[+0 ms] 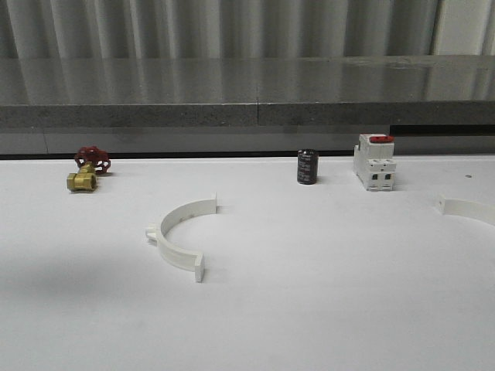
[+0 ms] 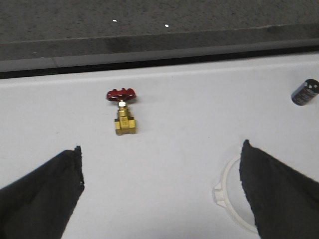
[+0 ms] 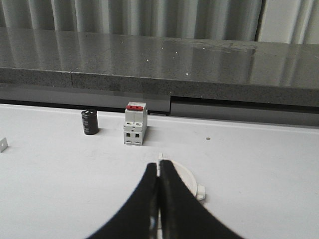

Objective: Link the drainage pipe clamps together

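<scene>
At the far left of the white table [image 1: 325, 309], near the back edge, lies a brass valve [image 1: 82, 181] with a red handwheel [image 1: 93, 158]; in the left wrist view the same valve sits well ahead of the left gripper [image 2: 162, 169], whose two black fingers [image 2: 42, 194] stand wide apart with bare table between them, holding and touching nothing; beside the other finger a white clamp half [image 2: 232, 199] curves out, partly covered by it, though whether they touch cannot be told. In the front view this left clamp half [image 1: 179, 236] lies flat, left of the table's middle, its open side facing right and its end tabs at the back and the front; a small lug sticks out from its outer curve. Further right, near the back edge, stands a black cylinder [image 1: 308, 167]; just right of it, apart, a white breaker [image 1: 374, 162] with a red switch on top. At the right edge lies the right clamp half [image 1: 466, 209], cut off by the frame, well apart from the first. In the right wrist view the right gripper [image 3: 159, 181] has its fingers pressed together; that clamp half [image 3: 188, 180] lies just behind the tips; nothing is pinched between them.
</scene>
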Action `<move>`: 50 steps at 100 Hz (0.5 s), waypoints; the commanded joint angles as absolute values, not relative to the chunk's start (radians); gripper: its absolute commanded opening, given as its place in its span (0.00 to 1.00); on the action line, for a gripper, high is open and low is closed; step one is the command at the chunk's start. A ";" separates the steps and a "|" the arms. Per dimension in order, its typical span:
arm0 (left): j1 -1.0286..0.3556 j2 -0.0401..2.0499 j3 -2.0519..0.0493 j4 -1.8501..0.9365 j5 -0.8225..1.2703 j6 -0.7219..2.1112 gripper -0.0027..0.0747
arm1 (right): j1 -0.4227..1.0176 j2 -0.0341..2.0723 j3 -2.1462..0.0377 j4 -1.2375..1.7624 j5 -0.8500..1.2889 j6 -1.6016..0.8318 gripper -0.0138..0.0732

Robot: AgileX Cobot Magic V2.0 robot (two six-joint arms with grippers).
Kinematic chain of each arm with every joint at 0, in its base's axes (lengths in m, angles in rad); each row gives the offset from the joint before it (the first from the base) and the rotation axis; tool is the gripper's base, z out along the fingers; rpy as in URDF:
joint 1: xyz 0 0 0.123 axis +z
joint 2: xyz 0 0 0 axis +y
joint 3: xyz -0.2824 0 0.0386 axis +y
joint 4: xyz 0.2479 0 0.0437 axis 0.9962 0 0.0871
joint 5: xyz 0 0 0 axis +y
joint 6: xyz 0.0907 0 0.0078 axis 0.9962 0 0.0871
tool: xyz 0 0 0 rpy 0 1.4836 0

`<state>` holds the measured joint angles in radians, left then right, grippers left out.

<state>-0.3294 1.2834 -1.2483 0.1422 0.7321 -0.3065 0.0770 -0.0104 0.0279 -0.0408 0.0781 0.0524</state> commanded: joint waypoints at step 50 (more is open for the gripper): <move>-0.158 0.617 -0.644 0.152 0.495 -0.305 0.84 | 0.075 -0.031 0.012 -0.049 0.000 0.049 0.08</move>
